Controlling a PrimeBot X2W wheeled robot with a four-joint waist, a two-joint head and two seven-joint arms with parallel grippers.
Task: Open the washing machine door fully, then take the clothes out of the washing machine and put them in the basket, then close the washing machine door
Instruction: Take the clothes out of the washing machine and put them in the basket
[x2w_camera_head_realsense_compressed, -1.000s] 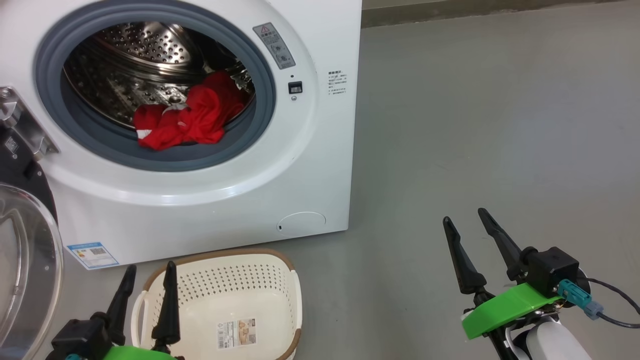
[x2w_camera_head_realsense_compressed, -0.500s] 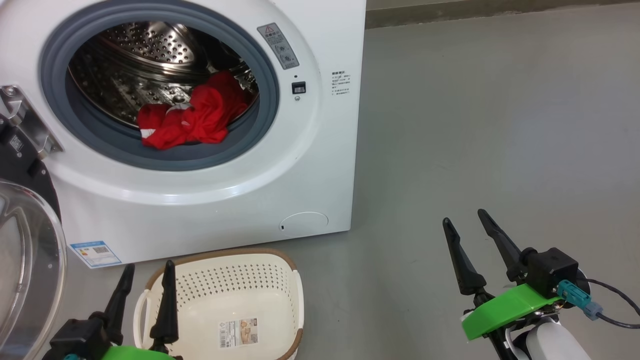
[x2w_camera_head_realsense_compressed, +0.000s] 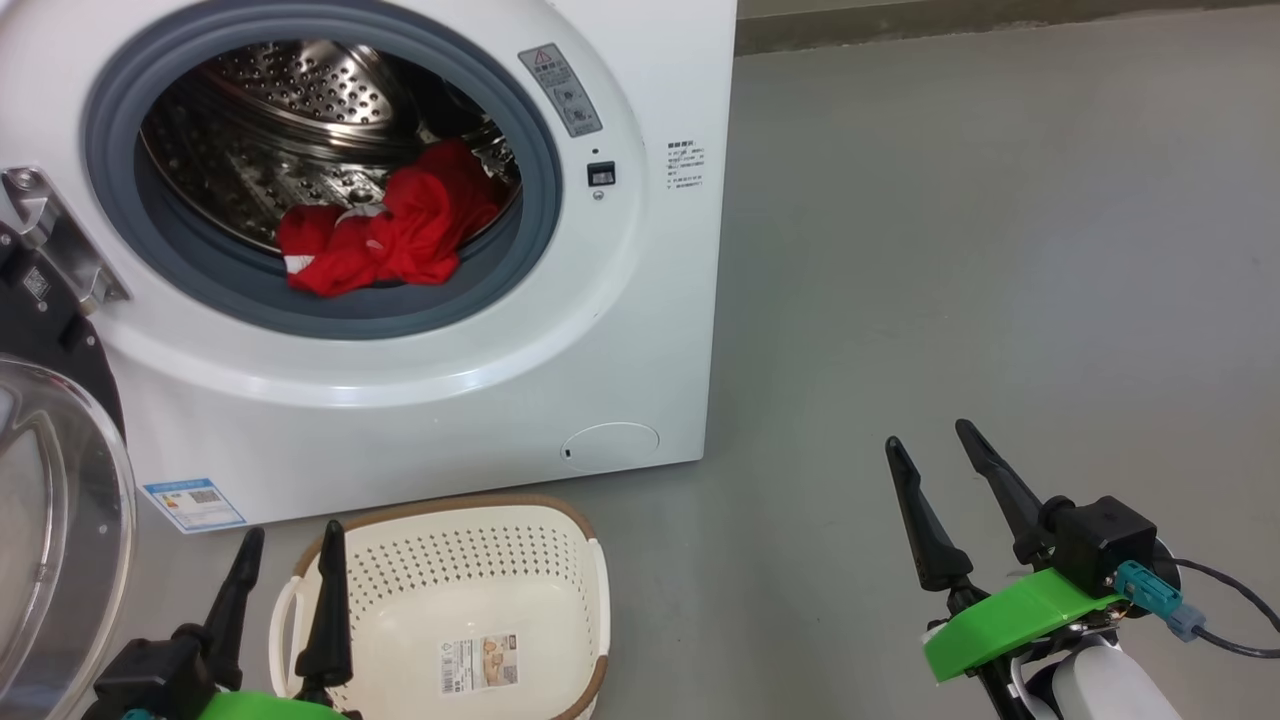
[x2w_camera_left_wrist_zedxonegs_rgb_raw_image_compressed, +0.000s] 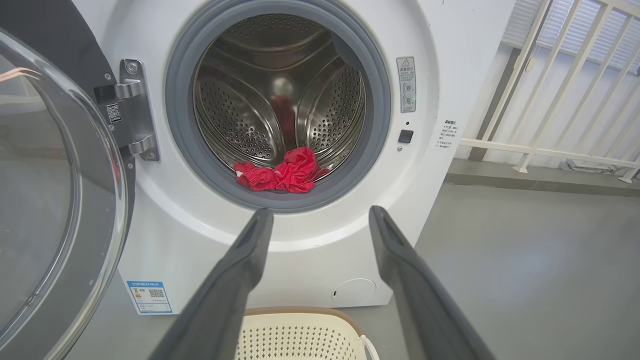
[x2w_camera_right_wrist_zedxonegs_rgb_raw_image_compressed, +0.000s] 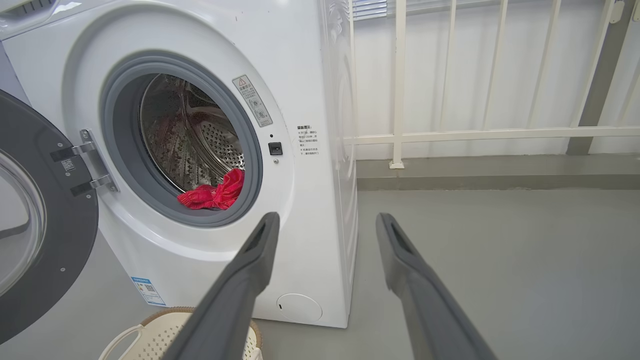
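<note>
Left end effector, right end effector: wide; clothes in washing machine, sticker in basket.

There is one white boxy front-loading washing machine, with one round black-rimmed, glass-bowled washing machine door on one metal hinge, one blue label and one round cap. One heap of bright red clothes; its garments cannot be counted. One cream perforated plastic basket carries one sticker. Two pincers, the left pincer and the right pincer, have two dark fingers each.
</note>
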